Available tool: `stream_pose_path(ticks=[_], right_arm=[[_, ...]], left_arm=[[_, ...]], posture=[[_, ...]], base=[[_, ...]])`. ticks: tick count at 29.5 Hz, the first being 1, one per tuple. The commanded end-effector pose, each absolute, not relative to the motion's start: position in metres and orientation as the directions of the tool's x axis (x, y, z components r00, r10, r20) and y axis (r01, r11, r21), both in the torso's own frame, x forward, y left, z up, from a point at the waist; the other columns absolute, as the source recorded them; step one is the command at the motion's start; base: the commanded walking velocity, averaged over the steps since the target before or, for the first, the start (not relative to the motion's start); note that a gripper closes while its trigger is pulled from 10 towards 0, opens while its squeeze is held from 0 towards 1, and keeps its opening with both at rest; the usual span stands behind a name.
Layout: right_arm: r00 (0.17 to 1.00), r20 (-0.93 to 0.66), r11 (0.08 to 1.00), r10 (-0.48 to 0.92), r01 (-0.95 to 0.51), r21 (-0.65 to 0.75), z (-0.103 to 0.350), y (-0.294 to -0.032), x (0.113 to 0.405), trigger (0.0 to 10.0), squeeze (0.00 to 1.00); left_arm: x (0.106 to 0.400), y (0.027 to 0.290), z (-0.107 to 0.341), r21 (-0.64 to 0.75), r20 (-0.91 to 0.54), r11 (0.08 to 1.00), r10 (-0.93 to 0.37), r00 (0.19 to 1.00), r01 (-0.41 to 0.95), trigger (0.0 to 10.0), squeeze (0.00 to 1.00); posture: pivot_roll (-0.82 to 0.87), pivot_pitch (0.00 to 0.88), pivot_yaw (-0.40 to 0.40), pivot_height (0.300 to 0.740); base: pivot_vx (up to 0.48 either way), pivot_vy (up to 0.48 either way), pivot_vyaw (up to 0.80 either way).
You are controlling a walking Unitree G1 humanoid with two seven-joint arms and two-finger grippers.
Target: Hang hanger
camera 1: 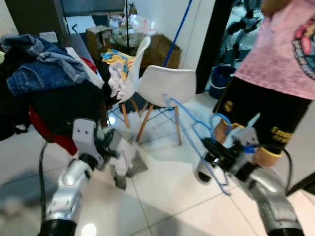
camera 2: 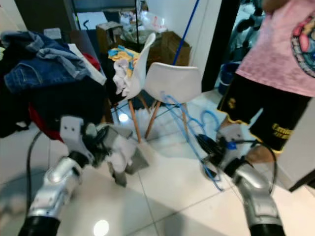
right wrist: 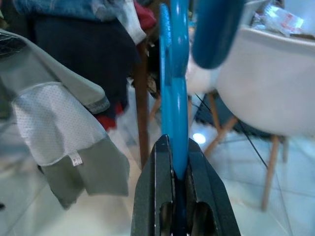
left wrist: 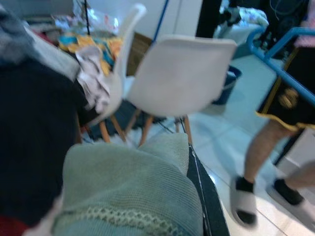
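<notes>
Hanger point(camera 1: 197, 142), blue, is pinched in the right end effector point(camera 1: 216, 156) above the tiled floor point(camera 1: 162, 196), near the white chairs point(camera 1: 167, 83) and a person point(camera 1: 275, 73). Left wrist view: the left end effector point(camera 1: 110, 147) is clamped on a grey-green garment point(left wrist: 133, 191). Right wrist view: black fingers point(right wrist: 152, 196) closed on the blue bar; keep that grip firm and the hook upward while finding a rail.

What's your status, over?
Right gripper shut on blue hanger. Left gripper shut on grey garment. Ahead: white chairs, a person close on the right.
</notes>
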State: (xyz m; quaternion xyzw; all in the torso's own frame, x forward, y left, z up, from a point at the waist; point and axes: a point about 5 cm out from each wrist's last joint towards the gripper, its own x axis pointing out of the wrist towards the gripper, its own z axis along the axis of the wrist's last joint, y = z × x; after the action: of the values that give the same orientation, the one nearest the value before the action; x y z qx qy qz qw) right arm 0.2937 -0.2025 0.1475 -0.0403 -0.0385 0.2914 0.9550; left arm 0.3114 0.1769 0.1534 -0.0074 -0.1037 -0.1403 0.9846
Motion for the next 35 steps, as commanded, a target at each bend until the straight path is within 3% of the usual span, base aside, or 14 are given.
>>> stream_pose_path(ticks=[1,11,15,25,35], right_arm=[[0.838,0.049,0.837,0.544,-0.538,-0.097,0.150,-0.208,0.292,10.0,0.00],[0.778,0.095,0.782,0.621,-0.606,-0.144,0.193,-0.192,0.283,10.0,0.00],[0.767,0.100,0.771,0.634,-0.617,-0.158,0.197,-0.191,0.282,10.0,0.00],[0.743,0.129,0.754,0.657,-0.638,-0.157,0.208,-0.184,0.285,10.0,0.00],[0.758,0.126,0.768,0.640,-0.625,-0.143,0.214,-0.186,0.286,10.0,0.00]], left_arm=[[0.311,0.172,0.155,0.022,0.203,0.956,-0.290,0.935,0.292,10.0,0.00],[0.316,0.161,0.197,0.053,0.303,0.955,-0.294,0.906,0.292,10.0,0.00],[0.316,0.159,0.203,0.060,0.318,0.955,-0.295,0.901,0.292,10.0,0.00],[0.318,0.156,0.236,0.089,0.401,0.954,-0.299,0.866,0.287,10.0,0.00],[0.315,0.151,0.275,0.119,0.489,0.951,-0.306,0.817,0.284,10.0,0.00]], posture=[[0.03,0.108,-0.023,0.740],[0.03,0.095,-0.025,0.740],[0.03,0.094,-0.026,0.740],[0.04,0.086,-0.027,0.740],[0.04,0.088,-0.025,0.740]], base=[[0.428,0.000,0.00],[0.422,0.000,0.00],[0.420,0.000,0.00],[0.415,0.000,0.68],[0.411,0.000,0.00]])
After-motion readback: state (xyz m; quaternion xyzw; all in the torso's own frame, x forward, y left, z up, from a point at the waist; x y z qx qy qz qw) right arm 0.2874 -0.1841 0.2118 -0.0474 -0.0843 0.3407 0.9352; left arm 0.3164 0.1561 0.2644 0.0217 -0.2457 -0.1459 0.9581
